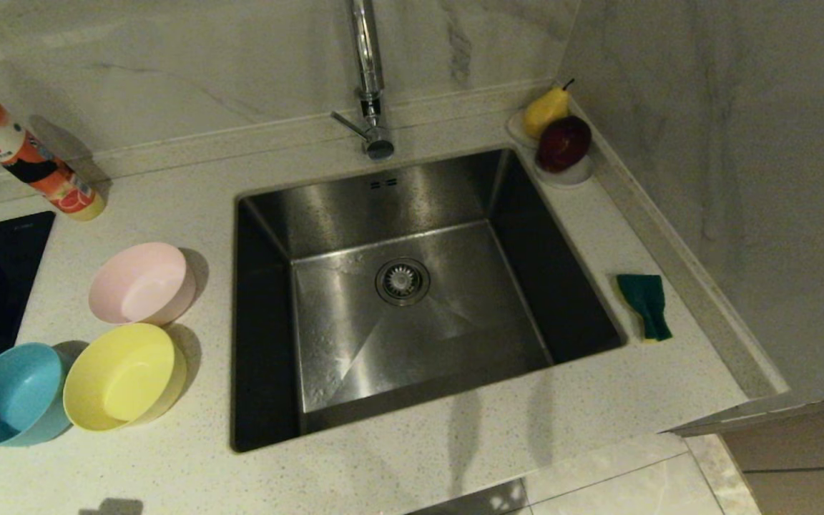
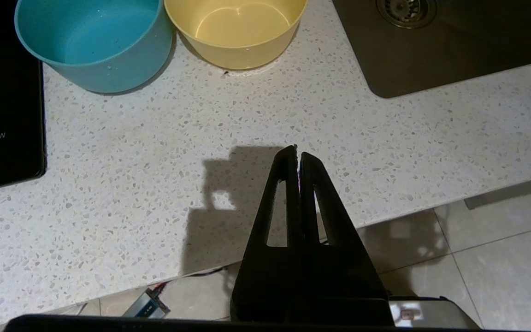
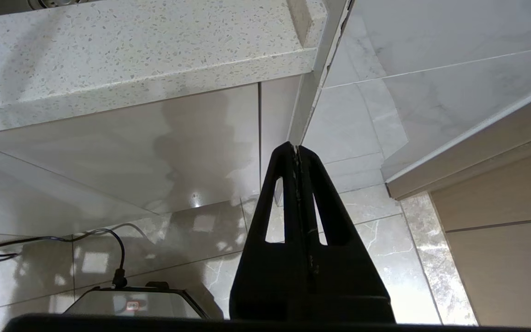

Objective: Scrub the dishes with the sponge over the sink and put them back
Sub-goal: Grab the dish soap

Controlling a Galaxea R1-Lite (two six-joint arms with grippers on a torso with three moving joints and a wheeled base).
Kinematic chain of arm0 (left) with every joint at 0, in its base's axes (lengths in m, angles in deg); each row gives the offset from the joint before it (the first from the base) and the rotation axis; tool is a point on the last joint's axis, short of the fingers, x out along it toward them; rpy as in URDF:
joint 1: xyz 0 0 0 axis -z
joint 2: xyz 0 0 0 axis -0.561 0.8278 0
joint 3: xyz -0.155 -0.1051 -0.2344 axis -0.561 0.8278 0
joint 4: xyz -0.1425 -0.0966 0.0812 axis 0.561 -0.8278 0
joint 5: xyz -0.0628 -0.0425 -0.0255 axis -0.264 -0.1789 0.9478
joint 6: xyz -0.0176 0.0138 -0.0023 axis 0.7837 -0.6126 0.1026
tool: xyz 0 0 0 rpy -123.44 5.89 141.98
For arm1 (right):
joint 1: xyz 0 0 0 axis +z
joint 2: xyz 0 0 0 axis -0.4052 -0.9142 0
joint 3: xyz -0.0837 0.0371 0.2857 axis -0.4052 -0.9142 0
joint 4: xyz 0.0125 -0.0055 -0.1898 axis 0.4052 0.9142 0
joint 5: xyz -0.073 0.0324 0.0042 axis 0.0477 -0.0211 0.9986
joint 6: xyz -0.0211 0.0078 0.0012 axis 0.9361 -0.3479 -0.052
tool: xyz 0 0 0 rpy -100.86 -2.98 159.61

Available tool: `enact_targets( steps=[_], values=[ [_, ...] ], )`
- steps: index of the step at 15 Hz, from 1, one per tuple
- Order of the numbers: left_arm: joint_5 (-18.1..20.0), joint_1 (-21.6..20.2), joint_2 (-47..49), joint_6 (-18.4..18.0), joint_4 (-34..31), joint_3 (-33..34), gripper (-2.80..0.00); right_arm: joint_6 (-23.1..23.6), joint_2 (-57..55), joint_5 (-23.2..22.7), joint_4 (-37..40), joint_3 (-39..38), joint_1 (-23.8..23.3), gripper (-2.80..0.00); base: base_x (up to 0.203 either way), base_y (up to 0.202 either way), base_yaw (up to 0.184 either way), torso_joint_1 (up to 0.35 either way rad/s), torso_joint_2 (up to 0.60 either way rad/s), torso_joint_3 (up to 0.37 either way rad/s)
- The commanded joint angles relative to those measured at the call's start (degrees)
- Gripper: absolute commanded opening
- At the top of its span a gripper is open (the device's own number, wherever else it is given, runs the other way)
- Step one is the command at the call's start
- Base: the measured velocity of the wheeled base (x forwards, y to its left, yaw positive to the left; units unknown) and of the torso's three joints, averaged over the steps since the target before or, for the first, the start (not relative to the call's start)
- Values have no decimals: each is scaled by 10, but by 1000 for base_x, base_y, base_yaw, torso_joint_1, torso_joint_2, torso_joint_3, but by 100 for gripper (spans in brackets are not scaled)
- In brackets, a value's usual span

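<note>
sponge (image 1: pixel 645 304) (green face up) lies beside sink (image 1: pixel 412 286); both arms' fingers (image 2: pixel 288 166) closed, empty.

Bowls (image 1: pixel 126 336) left, sponge (image 1: pixel 645 305) right (sink (image 1: pixel 412 286) between)

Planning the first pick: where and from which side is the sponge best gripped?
Probably from above, across its narrow width. The sponge lies flat, green face up, on the counter right of the sink, so only its long side edges offer purchase. The shut right hand is the nearer one.
</note>
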Motion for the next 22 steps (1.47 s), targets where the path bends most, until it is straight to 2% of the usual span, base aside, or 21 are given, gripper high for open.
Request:
enact_targets(
  steps=[1, 5, 7, 15, 16, 19, 22],
  values=[
    [0, 0, 1, 0, 0, 1, -280, 0, -1, 0, 0, 0, 0, -280, 0, 0, 0, 0, 0, 0],
    [0, 0, 1, -10, -2, -1, -280, 0, -1, 0, 0, 0, 0, -280, 0, 0, 0, 0, 0, 0],
    [-4, 0, 1, 9, 1, 1, -280, 0, -1, 0, 0, 0, 0, -280, 0, 0, 0, 0, 0, 0],
    [-16, 0, 0, 12, 1, -2, -280, 0, 0, 0, 1, 0, 0, -280, 0, 0, 0, 0, 0, 0],
    [-18, 0, 1, 10, 5, -16, -280, 0, -1, 0, 1, 0, 0, -280, 0, 0, 0, 0, 0, 0],
    [-39, 0, 17, 9, -2, -128, -280, 0, -1, 0, 1, 0, 0, -280, 0, 0, 0, 0, 0, 0],
    [-79, -1, 137, 12, 3, -235, -280, -1, -1, 0, 0, 0, 0, -280, 0, 0, 0, 0, 0, 0]
  ],
)
